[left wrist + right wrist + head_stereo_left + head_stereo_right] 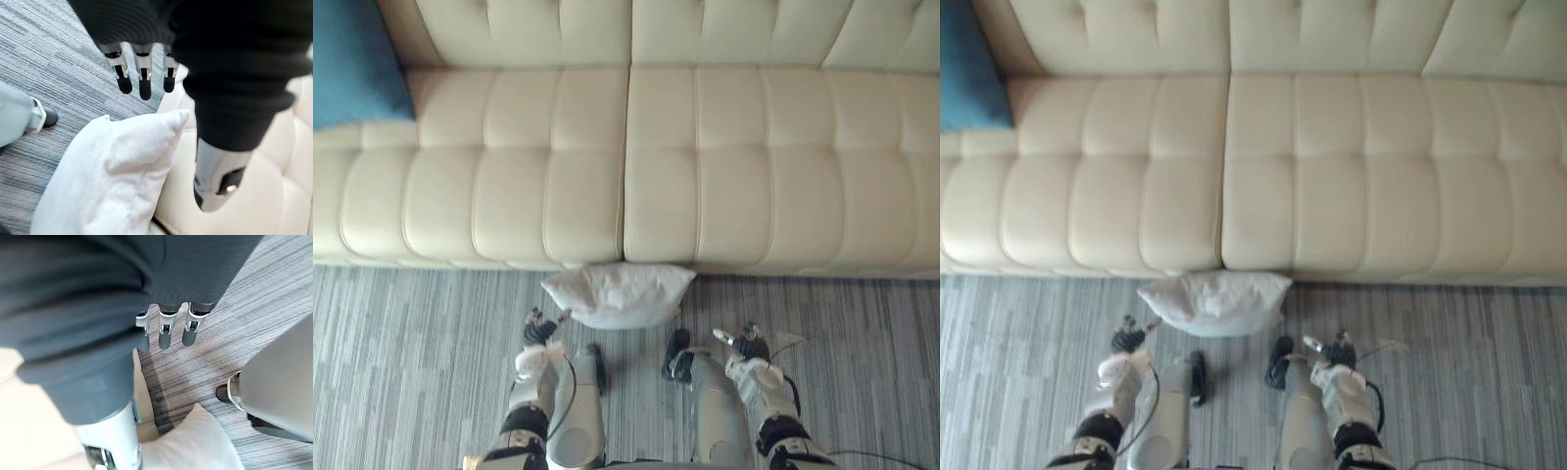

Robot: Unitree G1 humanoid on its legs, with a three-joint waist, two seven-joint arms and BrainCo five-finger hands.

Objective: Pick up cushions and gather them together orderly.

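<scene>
**Nothing gathered yet: one cushion on the floor, both hands empty**

Nearest, the left hand (540, 331) and the right hand (744, 345) hang low over the grey striped carpet (411, 343), one to each side of the white cushion (619, 294). In the wrist views the left fingers (145, 85) and the right fingers (165, 335) are straight and slightly apart, thumbs held off, and they grip nothing. Each hand is near a corner of the cushion but apart from it.

The white cushion lies on the carpet, its far edge against the front of the cream sofa (705, 176), just below the seam between two seats. Farther off, at the far left of the seat, a blue cushion (352, 59) leans on the backrest, well apart from the white one.

As I judge it, the task is at its start. The white cushion has to be lifted and set beside the blue one.
</scene>
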